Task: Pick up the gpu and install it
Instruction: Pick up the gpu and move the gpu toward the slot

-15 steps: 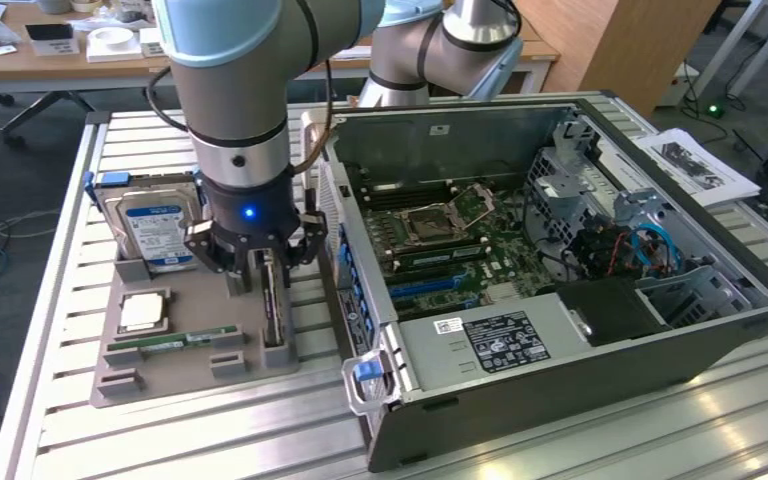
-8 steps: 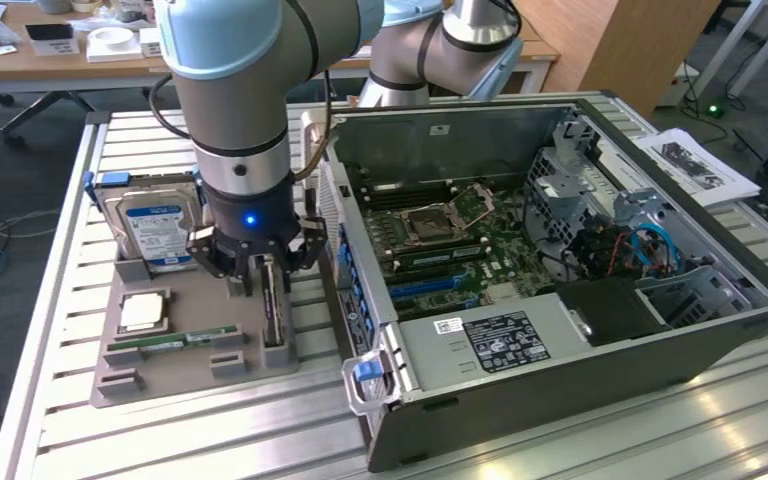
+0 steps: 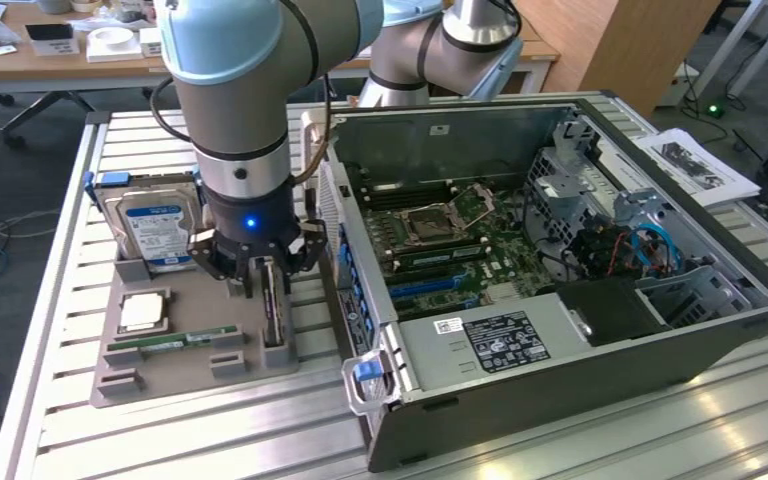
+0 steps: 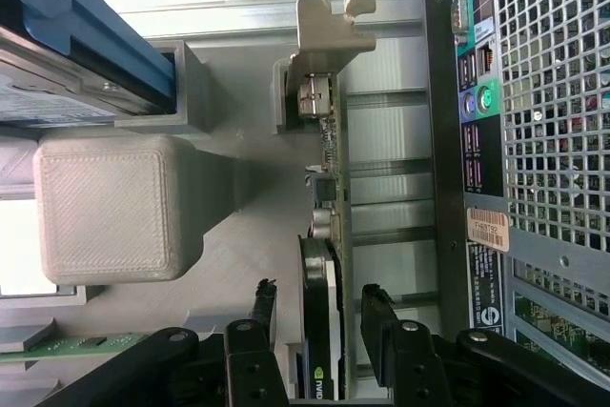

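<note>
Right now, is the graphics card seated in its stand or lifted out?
Seated. The graphics card stands on edge in a slot of the grey stand. The gripper straddles it, jaws open with a gap on each side.

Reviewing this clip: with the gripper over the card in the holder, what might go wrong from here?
1. The open gripper straddles the thin dark gpu card with the silver bracket, standing on edge in the grey printed holder; an uneven close might tilt it.
2. The black computer case stands close; lifting could clip it.
</note>
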Robot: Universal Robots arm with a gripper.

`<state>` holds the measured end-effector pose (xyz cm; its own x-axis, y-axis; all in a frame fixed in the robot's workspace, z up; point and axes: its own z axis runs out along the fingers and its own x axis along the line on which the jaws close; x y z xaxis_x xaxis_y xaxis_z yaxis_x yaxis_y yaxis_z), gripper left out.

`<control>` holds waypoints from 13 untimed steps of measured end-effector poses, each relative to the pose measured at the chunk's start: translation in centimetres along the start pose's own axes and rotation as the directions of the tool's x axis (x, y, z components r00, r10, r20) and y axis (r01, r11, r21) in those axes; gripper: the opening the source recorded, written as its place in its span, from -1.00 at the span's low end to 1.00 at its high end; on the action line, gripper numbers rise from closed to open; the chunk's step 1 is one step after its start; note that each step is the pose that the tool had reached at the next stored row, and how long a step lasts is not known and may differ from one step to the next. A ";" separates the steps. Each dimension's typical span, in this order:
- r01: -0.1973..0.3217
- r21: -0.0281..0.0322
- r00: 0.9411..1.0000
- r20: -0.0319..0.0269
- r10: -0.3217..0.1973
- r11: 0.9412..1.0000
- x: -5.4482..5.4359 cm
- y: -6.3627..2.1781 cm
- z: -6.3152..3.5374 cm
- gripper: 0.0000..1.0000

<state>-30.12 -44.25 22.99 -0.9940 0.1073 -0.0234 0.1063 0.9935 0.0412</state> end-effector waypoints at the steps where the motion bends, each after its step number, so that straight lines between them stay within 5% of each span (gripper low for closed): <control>1: 0.000 0.000 1.000 0.000 0.000 1.000 0.0 0.00 0.01 -0.03; 13: 0.000 0.000 1.000 0.000 0.000 1.000 0.0 0.00 0.01 -0.18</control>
<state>-30.12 -44.25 22.98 -0.9939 0.1073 -0.0235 0.1063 0.9935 0.0413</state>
